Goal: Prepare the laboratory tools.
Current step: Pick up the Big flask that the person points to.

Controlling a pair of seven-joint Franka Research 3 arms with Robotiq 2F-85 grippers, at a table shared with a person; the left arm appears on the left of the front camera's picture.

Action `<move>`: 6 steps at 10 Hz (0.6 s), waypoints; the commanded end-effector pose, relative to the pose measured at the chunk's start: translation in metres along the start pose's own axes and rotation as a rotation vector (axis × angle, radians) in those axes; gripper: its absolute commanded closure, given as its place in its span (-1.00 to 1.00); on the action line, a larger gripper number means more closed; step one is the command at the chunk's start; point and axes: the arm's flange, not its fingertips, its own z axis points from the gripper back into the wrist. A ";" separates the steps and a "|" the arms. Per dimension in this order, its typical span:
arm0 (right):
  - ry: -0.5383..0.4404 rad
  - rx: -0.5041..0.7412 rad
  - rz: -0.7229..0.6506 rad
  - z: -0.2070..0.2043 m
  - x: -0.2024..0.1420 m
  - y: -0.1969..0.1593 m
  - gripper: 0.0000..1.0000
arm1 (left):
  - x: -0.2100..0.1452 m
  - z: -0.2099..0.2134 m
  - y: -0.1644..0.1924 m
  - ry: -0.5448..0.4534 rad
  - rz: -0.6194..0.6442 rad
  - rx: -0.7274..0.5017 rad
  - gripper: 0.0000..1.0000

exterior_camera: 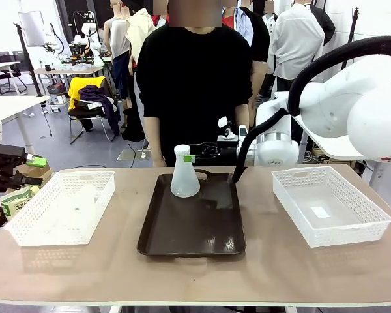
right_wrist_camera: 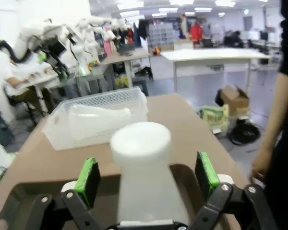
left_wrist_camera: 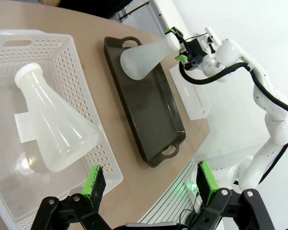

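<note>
One frosted-white flask (exterior_camera: pixel 184 175) stands upright at the far end of the dark brown tray (exterior_camera: pixel 192 231). My right gripper (exterior_camera: pixel 186 158) reaches in from the right of it. In the right wrist view its green pads (right_wrist_camera: pixel 89 178) stand open on either side of the flask's neck (right_wrist_camera: pixel 140 146), with gaps showing. A second flask (left_wrist_camera: pixel 55 127) lies on its side in the left white basket (left_wrist_camera: pixel 81 72), faintly visible there (exterior_camera: pixel 85 195). My left gripper (left_wrist_camera: pixel 150 184) hovers open near that basket's edge, holding nothing. The left wrist view also shows the tray flask (left_wrist_camera: pixel 144 60) and the right gripper (left_wrist_camera: pixel 178 45) at its neck.
An empty white mesh basket (exterior_camera: pixel 329 205) sits right of the tray. A person in black (exterior_camera: pixel 195 78) stands at the far side of the table, hands down. The right arm's black cable (exterior_camera: pixel 247 147) hangs over the tray's far right corner. Bare tabletop runs along the near edge.
</note>
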 end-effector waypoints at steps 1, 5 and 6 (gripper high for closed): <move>0.117 -0.074 0.010 0.028 0.021 0.005 -1.00 | 0.000 0.001 0.000 -0.011 -0.008 -0.015 -1.00; 0.284 -0.254 0.067 0.094 0.060 0.006 -1.00 | 0.000 0.001 0.000 -0.011 -0.008 -0.015 -1.00; 0.302 -0.319 0.073 0.117 0.070 0.011 -1.00 | 0.000 0.001 0.000 -0.011 -0.008 -0.015 -1.00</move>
